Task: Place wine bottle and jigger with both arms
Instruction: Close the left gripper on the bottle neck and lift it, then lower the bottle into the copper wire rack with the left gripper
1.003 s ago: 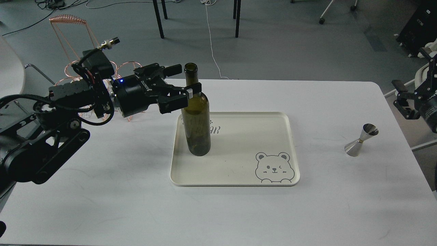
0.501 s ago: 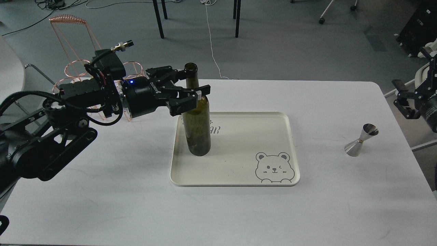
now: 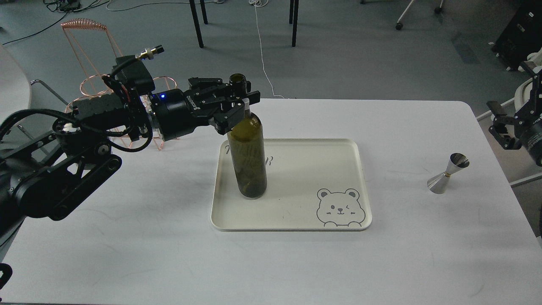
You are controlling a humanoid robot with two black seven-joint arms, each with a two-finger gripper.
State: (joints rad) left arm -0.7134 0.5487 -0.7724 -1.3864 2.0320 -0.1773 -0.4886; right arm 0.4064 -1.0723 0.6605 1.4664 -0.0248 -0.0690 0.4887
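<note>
A dark green wine bottle (image 3: 250,161) is held at a slight tilt over the left part of a cream tray (image 3: 305,227) with a bear drawing. My left gripper (image 3: 239,103) reaches in from the left and its fingers are closed on the bottle's neck, just under the mouth. A steel jigger (image 3: 448,173) stands on the white table to the right of the tray. My right gripper (image 3: 499,125) hangs open and empty past the table's right edge, up and to the right of the jigger.
A copper wire rack (image 3: 91,80) stands at the table's back left, behind my left arm. Chair legs and cables are on the floor beyond the table. White table surface (image 3: 271,267) lies in front of the tray.
My left gripper moved right and closed on the bottle's neck. The bottle shifted slightly to the right and tilted. The right arm barely moved.
</note>
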